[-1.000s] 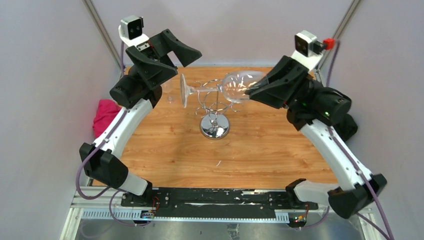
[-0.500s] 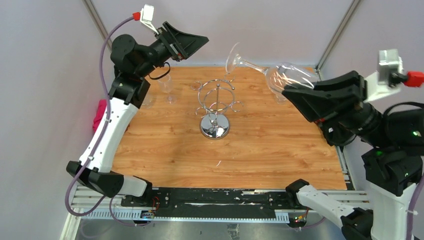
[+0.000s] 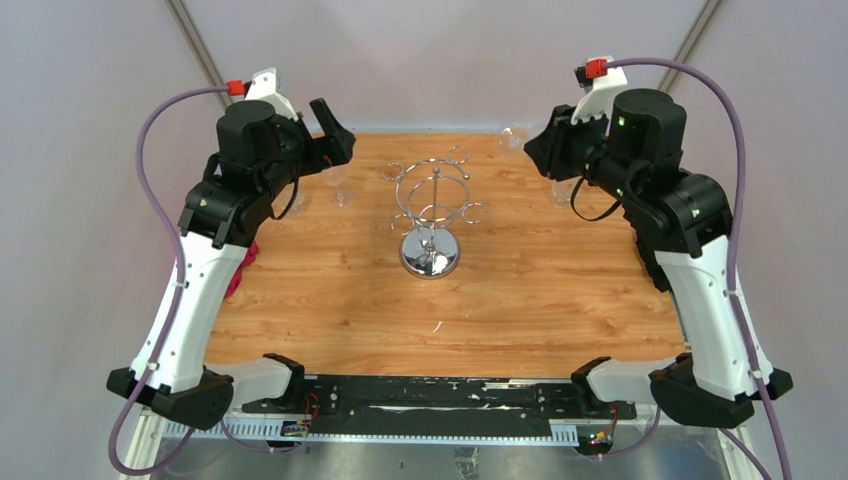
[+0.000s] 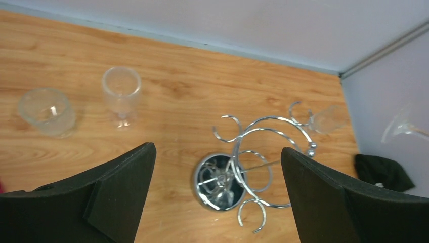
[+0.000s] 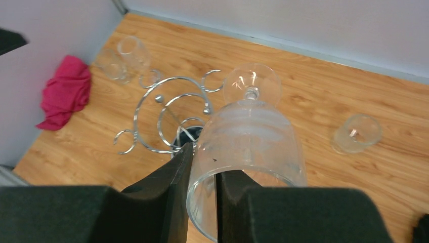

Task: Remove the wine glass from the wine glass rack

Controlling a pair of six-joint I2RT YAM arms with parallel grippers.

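Right of rack (image 5: 167, 111) | right pincer (image 5: 204, 167) clamped on wine glass (image 5: 248, 136) rim | left pincer (image 4: 217, 152) apart

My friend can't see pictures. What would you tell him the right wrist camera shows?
The right gripper pinches the rim of a clear wine glass between its black fingers, with the foot pointing away from the camera. Below on the wooden table stand the shiny wine glass rack and small glasses, with a pink cloth at the left.
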